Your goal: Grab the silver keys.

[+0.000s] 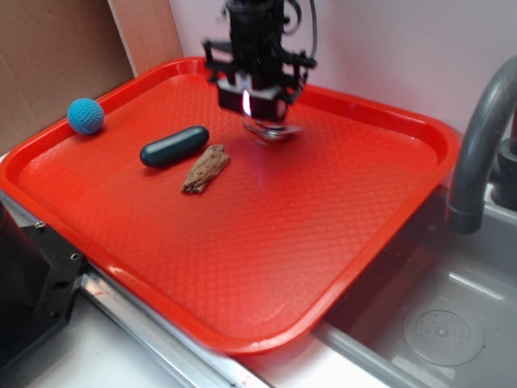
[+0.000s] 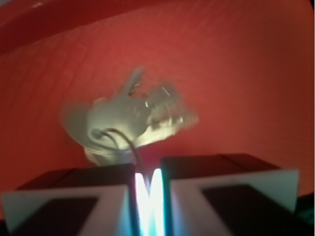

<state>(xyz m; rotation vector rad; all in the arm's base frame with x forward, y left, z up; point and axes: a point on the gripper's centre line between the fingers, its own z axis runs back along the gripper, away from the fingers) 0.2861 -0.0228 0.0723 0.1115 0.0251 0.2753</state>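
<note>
The silver keys (image 1: pixel 273 132) hang just under my gripper (image 1: pixel 263 113) over the far middle of the red tray (image 1: pixel 266 242). In the wrist view the keys (image 2: pixel 133 123) are a blurred, splayed bunch right in front of the jaws. Their thin wire ring (image 2: pixel 129 142) runs down into the narrow gap between the fingers. My gripper (image 2: pixel 147 173) is shut on that ring, with the jaws almost touching. I cannot tell whether the keys still touch the tray.
A dark oval case (image 1: pixel 174 146) and a brown wood-like chip (image 1: pixel 207 168) lie left of the gripper on the tray. A blue knitted ball (image 1: pixel 85 115) sits at the tray's left rim. A grey faucet (image 1: pixel 477 145) and a sink (image 1: pixel 440 323) are on the right.
</note>
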